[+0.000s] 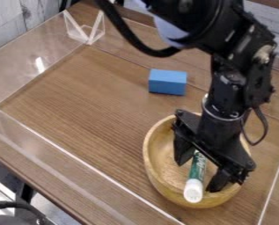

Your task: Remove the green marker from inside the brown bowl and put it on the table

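The chunky green marker (197,174), white end nearest, lies inside the tan wooden brown bowl (160,158). The black gripper (205,165) straddles it, jaws spread wide. A blue block (167,81) rests on the wood-grain table (83,88), walled by clear acrylic.

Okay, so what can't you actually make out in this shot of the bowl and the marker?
- Marker: its upper barrel is behind the open gripper; only the white end and some green show.
- Whether the fingers touch the marker or the bowl floor: the gripper body blocks it.
- Marker lettering: too small.
- Bowl's right rim: behind the gripper finger.
- Arm: cut off by the top edge.
- Blue block: too small to identify.
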Tool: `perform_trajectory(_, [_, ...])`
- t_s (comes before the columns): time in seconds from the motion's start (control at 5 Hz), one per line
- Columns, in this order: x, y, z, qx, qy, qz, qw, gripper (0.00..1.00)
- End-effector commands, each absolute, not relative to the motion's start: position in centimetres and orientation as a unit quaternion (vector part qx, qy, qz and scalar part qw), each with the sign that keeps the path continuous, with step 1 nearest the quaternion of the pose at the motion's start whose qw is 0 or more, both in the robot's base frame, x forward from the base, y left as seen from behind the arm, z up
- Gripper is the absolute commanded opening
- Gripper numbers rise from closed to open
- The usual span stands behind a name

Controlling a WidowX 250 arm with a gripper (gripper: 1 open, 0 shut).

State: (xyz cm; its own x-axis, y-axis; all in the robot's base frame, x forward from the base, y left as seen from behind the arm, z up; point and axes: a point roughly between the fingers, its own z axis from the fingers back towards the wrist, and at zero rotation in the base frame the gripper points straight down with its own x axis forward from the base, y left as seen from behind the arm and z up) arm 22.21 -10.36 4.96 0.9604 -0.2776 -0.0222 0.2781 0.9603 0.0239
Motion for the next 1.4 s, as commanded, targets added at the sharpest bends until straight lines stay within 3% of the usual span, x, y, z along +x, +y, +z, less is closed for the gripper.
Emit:
perform_trajectory(0.0, [23.1, -10.4, 5.5, 0.011, -0.011, -0.142, 0.99, 1.0])
perform_trajectory(0.8, [23.5, -10.4, 3.4, 0.011, -0.024, -0.161, 0.987, 1.0])
perform_trajectory(1.0, [23.6, -10.3, 3.1, 0.011, -0.029, -0.164, 0.986, 0.0])
perform_trajectory(1.2, [23.7, -10.2, 3.1, 0.014, -0.032, -0.168, 0.985, 0.0])
